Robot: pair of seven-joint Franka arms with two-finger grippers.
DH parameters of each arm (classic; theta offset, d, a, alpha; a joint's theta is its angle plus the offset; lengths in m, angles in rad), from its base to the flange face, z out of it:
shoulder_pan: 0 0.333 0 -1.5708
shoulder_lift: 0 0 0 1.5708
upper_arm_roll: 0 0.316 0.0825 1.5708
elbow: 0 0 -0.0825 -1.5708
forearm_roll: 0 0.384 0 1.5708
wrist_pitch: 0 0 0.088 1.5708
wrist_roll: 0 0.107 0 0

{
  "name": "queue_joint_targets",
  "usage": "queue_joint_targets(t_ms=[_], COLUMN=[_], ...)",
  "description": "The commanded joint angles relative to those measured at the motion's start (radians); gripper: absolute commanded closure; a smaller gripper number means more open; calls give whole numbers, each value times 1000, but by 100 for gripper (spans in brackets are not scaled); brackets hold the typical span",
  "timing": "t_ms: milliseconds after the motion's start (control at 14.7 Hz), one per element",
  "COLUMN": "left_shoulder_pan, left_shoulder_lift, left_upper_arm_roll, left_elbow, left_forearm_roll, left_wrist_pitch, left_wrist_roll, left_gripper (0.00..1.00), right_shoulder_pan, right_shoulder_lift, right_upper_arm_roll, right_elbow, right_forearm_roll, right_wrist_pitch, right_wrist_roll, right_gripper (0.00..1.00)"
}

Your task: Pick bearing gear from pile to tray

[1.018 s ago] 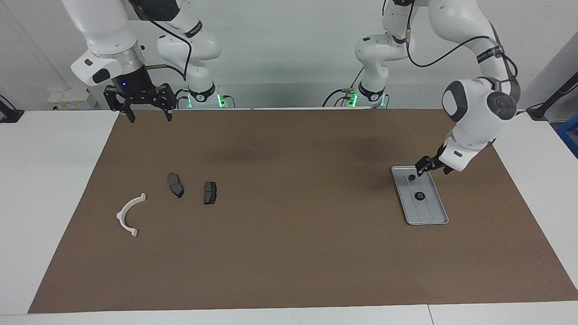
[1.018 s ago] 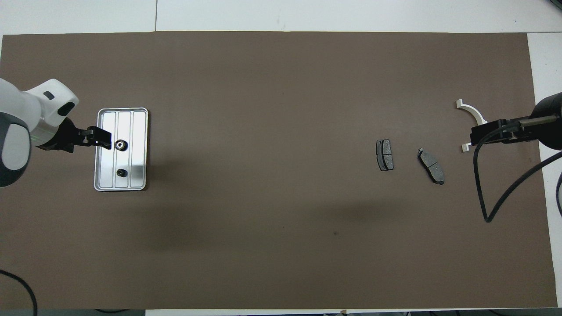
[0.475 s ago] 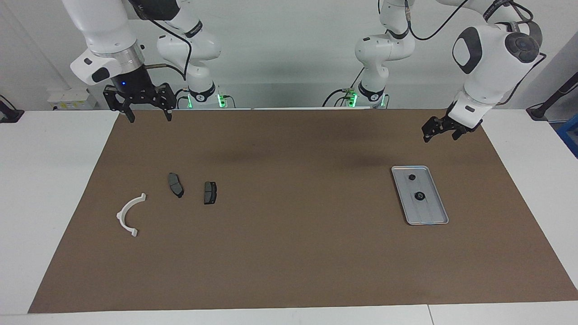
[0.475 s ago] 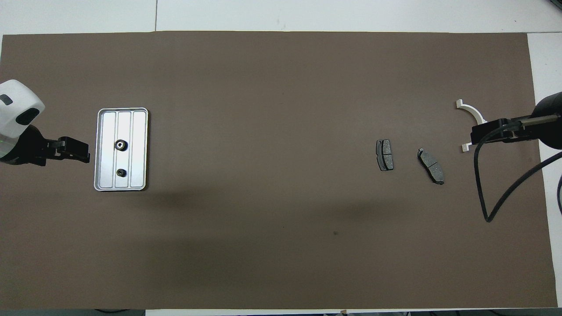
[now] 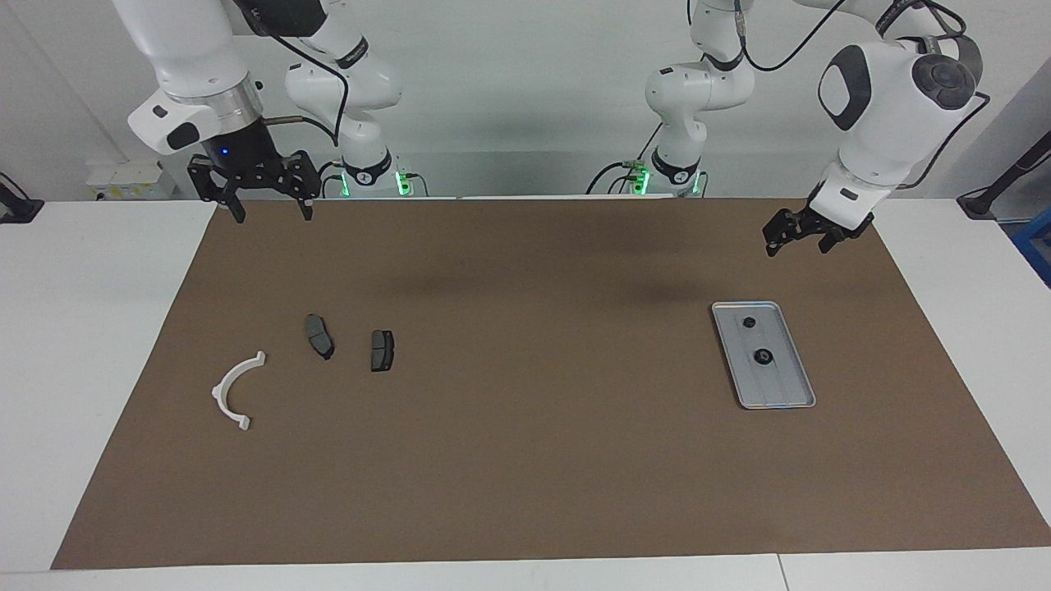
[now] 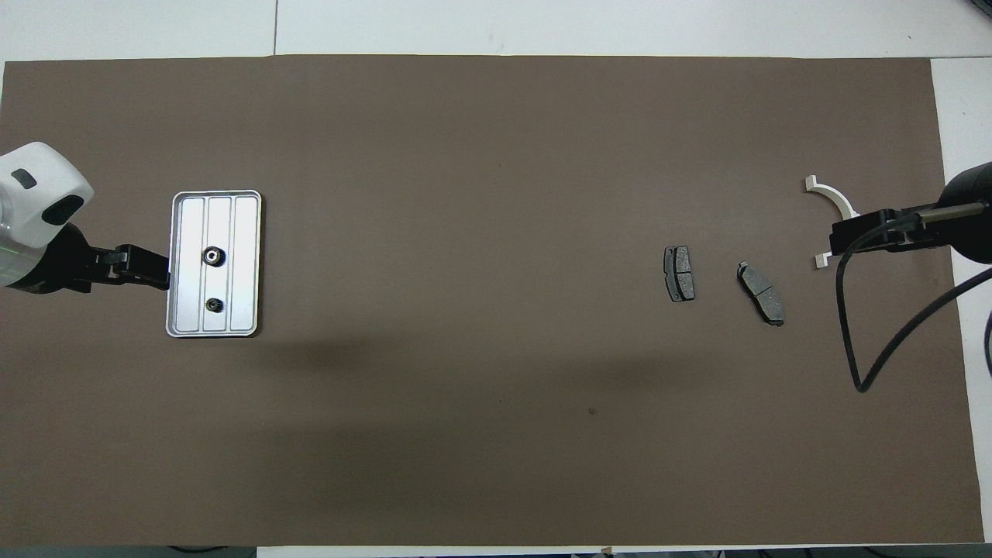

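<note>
Two small black bearing gears (image 5: 749,322) (image 5: 764,356) lie in the silver ribbed tray (image 5: 784,386) toward the left arm's end of the brown mat; from overhead, the gears (image 6: 213,256) (image 6: 214,305) rest on the tray's (image 6: 246,256) middle strip. The pile consists of a white arc (image 5: 234,390) and two dark brake pads (image 5: 319,336) (image 5: 382,350) toward the right arm's end. My left gripper (image 5: 795,240) (image 6: 155,270) hangs open and empty over the mat beside the tray. My right gripper (image 5: 273,215) (image 6: 838,236) waits open, raised over the mat's edge.
The brown mat (image 5: 525,460) covers most of the white table (image 5: 90,328). In the overhead view the right gripper and its cable (image 6: 852,364) cover part of the white arc (image 6: 833,200), with the brake pads (image 6: 679,273) (image 6: 761,292) beside it.
My left gripper has risen from low over the tray's end with the gear and drawn back off the tray; both gears stay in place. The right arm has not moved.
</note>
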Motion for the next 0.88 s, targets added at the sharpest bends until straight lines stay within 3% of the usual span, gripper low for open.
queue_joint_targets(t_ms=[0,475,814], left_shoulder_pan=[-28,-53,-47], left_shoulder_lift=[0,-7,-12], left_upper_arm_roll=[27,53,45], left_elbow=[27,144,145], left_forearm_roll=[-6,-10,-10], left_wrist_pitch=[-31,-150,-147], left_wrist_roll=[12,10,12], left_gripper=[0,0,0], right_shoulder_pan=[-6,-4,-3], right_shoulder_lift=[-6,-6,-6], right_upper_arm_roll=[2,4,4], right_elbow=[2,2,1], right_forearm_roll=[22,21,21], right_wrist_pitch=[-4,-4,-4], right_wrist_roll=[12,12,13], right_gripper=[0,0,0])
